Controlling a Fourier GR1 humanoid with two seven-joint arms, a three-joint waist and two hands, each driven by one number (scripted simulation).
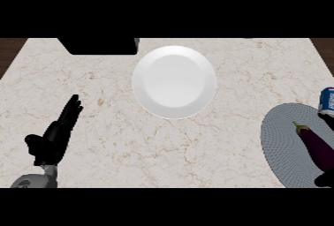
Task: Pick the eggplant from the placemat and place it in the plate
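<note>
A dark purple eggplant (316,146) lies lengthwise on the grey round placemat (282,141) at the counter's right edge, stem end pointing up and left. The white plate (174,81) sits at the middle back of the counter with nothing on it. My left hand (55,132) rests open at the lower left, fingers straight and pointing away from me, far from both things. Of my right hand (325,180) only small black parts show at the right edge, one below the eggplant and one above it near the can. The rest of that hand is cut off.
A blue and white can (328,98) stands at the right edge just above the placemat. A black box (98,46) sits at the counter's back left. Marble counter top (130,145) stretches between the plate and the placemat.
</note>
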